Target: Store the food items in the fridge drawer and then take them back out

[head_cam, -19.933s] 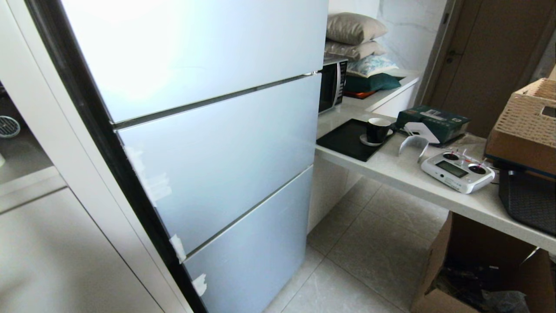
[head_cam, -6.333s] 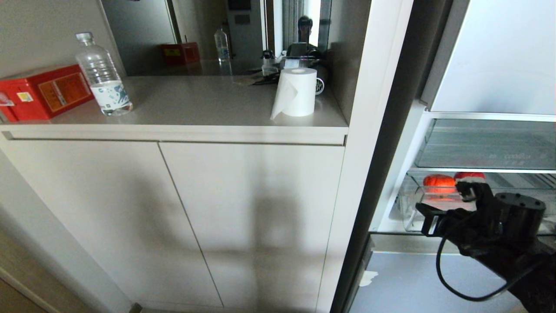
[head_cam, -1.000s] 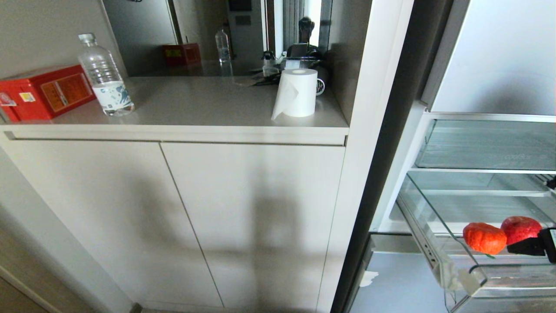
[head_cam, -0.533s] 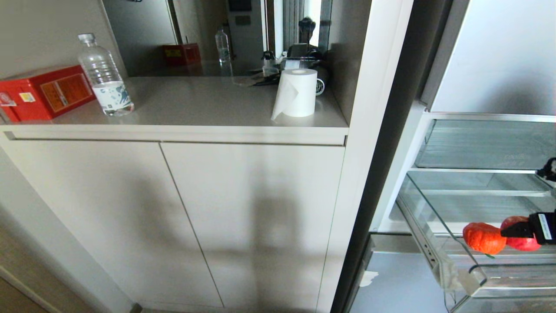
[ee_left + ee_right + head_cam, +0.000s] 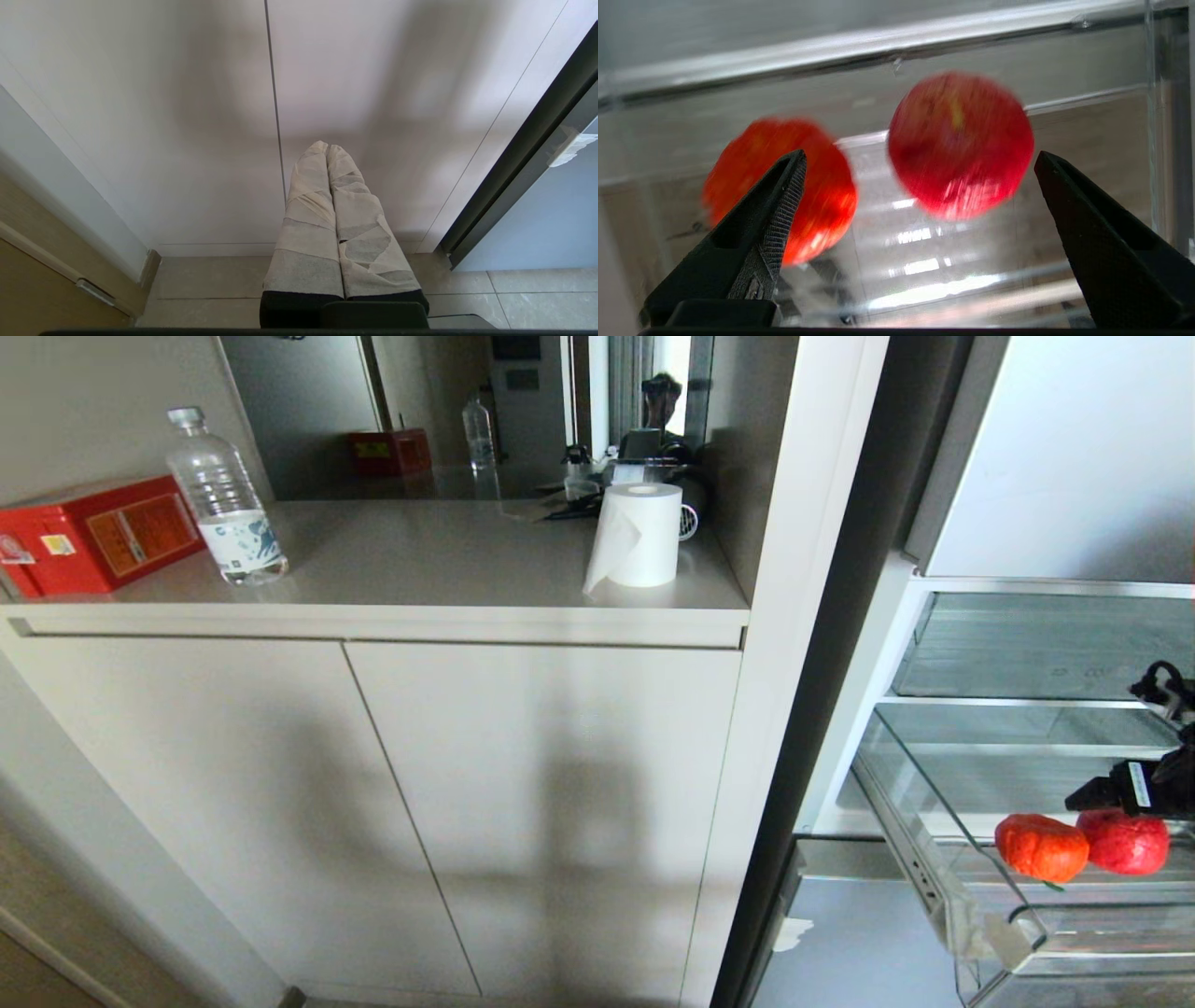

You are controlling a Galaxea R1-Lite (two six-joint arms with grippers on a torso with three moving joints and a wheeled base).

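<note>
Drawer (image 5: 943, 887) pulled out; pumpkin (image 5: 1040, 847) and apple (image 5: 1125, 841) inside, side by side. Right claw (image 5: 920, 163) wide, above apple. Left claw (image 5: 328, 151) pinched closed, by cabinet (image 5: 187, 116).

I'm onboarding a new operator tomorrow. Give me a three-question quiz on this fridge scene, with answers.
1. True or false: the right claw is open.
2. How many round red-orange food items, the ribbed orange one and the smooth red one, lie in the pulled-out clear plastic fridge drawer?
3. Beside the clear plastic water bottle on the beige counter is: A) a red cardboard box B) a black mug?

Key: 1 true; 2 two; 3 A.
</note>
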